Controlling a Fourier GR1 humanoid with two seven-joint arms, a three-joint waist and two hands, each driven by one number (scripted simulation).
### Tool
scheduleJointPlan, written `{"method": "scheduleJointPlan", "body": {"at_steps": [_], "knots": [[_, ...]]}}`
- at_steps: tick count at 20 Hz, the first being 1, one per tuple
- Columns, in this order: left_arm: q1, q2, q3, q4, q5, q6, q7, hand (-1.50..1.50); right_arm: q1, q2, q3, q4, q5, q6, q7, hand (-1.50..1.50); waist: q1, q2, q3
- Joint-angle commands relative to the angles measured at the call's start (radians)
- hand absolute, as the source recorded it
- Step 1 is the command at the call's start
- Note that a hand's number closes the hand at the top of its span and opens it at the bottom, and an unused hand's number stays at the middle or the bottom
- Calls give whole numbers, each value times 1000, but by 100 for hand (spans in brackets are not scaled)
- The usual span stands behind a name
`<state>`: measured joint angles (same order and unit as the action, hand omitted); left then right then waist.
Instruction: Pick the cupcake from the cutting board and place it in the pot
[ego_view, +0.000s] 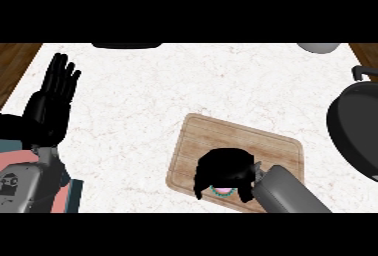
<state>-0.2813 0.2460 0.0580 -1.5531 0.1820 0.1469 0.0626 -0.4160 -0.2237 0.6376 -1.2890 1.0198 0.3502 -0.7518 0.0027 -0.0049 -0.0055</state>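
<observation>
Right black hand (225, 169) curls down over small cupcake with teal-pink edge (222, 191), fingers wrapped round it, on light wooden cutting board (244, 137). Grasp step. Next: lift, carry right to large dark round pot (354, 130). Left black hand (53, 95) rests spread, fingers up, over white marble worktop (148, 90).

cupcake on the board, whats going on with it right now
The robot's right hand is down over the cupcake on the wooden cutting board, fingers curled round it so only a bit of its teal and pink edge shows. It has not been carried off the board yet. The dark pot waits at the right edge of the counter, apart from the board. The left hand rests open at the left side, fingers up, holding nothing.
</observation>
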Motion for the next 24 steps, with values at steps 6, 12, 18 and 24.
{"method": "scheduleJointPlan", "body": {"at_steps": [6,12,18,24], "knots": [[-19,-28,5,38,-30,-5,-10,0,8,89,-1,14,75,-33,-57,150,-1,5,6],[-25,-12,38,62,-17,-35,-35,0,93,10,-82,-189,51,-80,-27,150,-7,5,5],[13,-14,35,20,-25,-17,0,0,304,51,-149,-376,44,-101,218,150,-33,-5,5],[68,1,62,-6,-28,-4,-9,0,557,137,-203,-557,173,-230,581,150,-92,-28,4]]}}
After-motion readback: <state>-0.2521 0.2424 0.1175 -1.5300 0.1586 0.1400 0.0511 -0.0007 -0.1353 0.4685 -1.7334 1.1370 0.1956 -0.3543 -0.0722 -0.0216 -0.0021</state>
